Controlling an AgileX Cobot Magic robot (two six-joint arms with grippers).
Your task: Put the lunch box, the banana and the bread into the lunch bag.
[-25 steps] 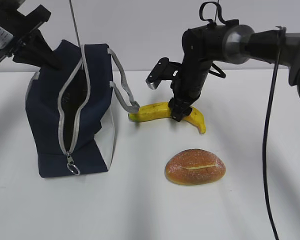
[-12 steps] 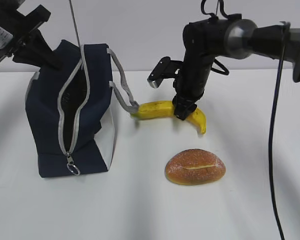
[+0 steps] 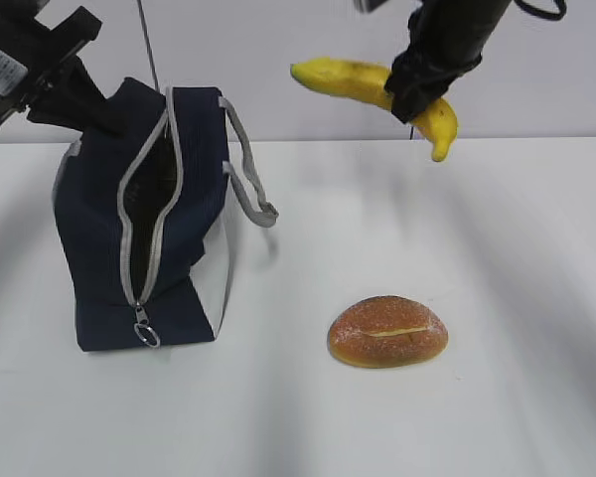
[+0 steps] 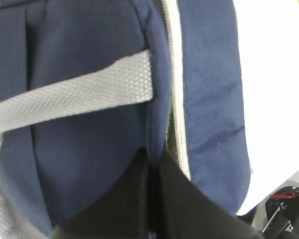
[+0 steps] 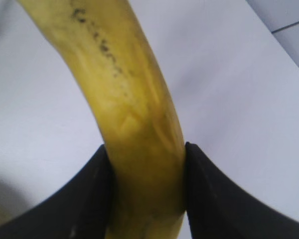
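Now the banana hangs at the top centre of the exterior view, high above the desk, clamped mid-length in the right gripper. It looks soft, light and easily bruised, so a gentle mid-body hold suits it. The left gripper pinches the lunch bag rim at upper left. Its zipper slot is narrow; the bread lies well clear.

Grey handle droops beside the lunch bag's unzipped mouth.
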